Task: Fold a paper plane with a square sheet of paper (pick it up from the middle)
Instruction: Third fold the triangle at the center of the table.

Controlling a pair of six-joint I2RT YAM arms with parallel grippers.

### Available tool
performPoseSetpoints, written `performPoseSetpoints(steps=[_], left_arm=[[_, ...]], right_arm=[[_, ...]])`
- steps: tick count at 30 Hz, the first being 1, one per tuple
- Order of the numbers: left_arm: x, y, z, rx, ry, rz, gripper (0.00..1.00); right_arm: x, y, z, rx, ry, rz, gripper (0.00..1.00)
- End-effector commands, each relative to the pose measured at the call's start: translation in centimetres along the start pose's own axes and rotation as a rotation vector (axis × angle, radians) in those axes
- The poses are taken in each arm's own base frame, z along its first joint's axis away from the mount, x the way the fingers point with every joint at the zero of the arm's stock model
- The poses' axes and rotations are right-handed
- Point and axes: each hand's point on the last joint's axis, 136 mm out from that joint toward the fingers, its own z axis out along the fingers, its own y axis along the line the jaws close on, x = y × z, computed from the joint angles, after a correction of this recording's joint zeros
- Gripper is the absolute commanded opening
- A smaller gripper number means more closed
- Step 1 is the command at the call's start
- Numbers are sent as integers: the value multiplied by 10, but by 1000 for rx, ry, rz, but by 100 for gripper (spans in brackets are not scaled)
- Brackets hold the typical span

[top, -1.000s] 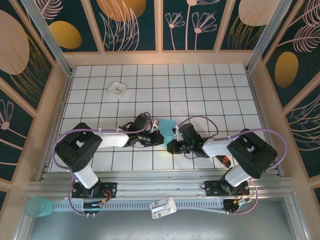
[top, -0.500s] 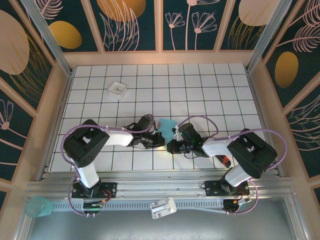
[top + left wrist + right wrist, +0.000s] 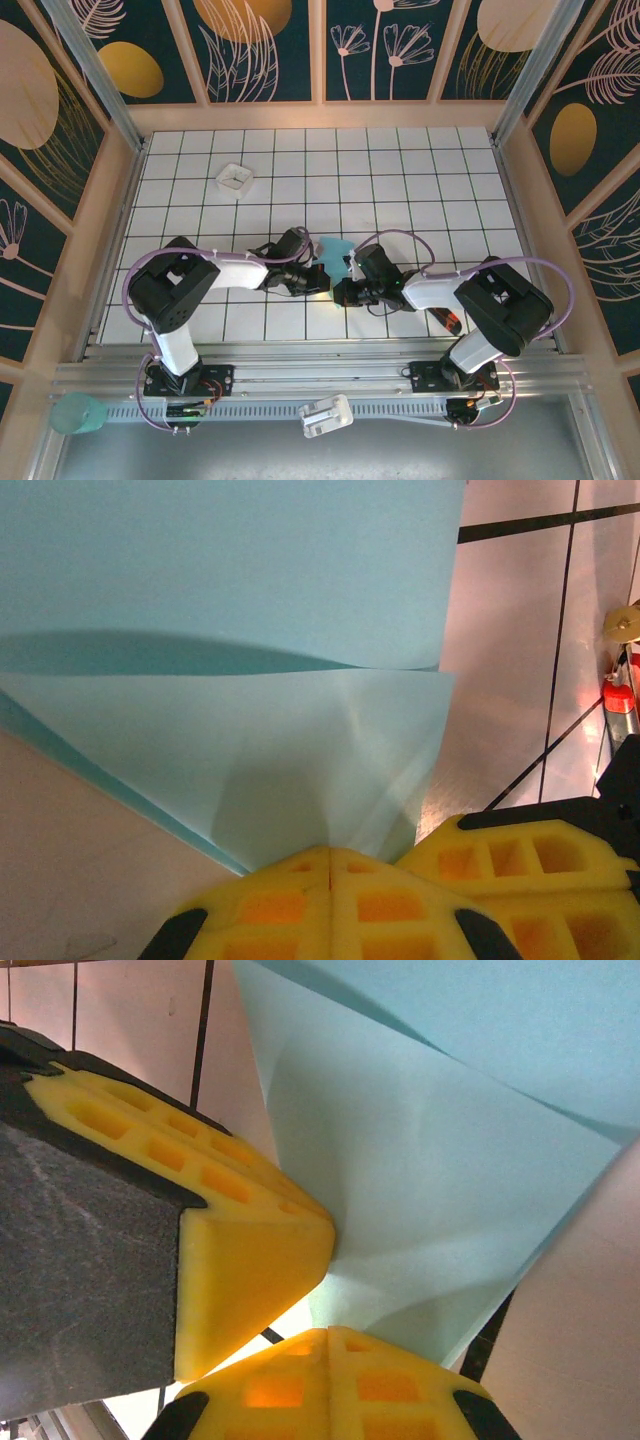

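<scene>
Both left fingers (image 3: 270, 910) and right fingers (image 3: 290, 1390) are clamped shut on the square sheet of paper (image 3: 335, 250). They pinch it side by side at mid-desk (image 3: 400, 170), so it bows, probably to line up a fold.

Gridded table (image 3: 400, 170) with white tray (image 3: 234, 178)

Turquoise-blue square sheet of paper (image 3: 335, 247); yellow left pincer (image 3: 330, 855) and right pincer (image 3: 328, 1332); white tabletop (image 3: 400, 170) gridded in black lines; white tray (image 3: 234, 178); dark teal walls (image 3: 290, 60) with gold ovals, pale pink leaf outlines.
</scene>
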Motion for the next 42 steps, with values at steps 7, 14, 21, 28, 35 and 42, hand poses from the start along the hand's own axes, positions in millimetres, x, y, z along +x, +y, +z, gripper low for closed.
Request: performPoseSetpoints(steps=[7,14,21,28,35,42], left_arm=[[-24,45,-4,-178,-63,-27,0],[-37,51,-7,-195,-79,-22,0],[-49,62,-14,-198,-101,-32,0],[-64,73,-19,-199,-124,-52,0],[-81,75,-26,-168,-160,-80,0],[-93,89,-31,-212,-194,-90,0]], right_arm=[[73,-81,-6,320,223,112,0],[74,-83,-6,322,222,115,0],[74,-83,-6,321,221,116,0],[73,-83,-6,324,217,114,0],[74,-83,-7,326,216,115,0],[74,-84,-8,329,213,114,0]])
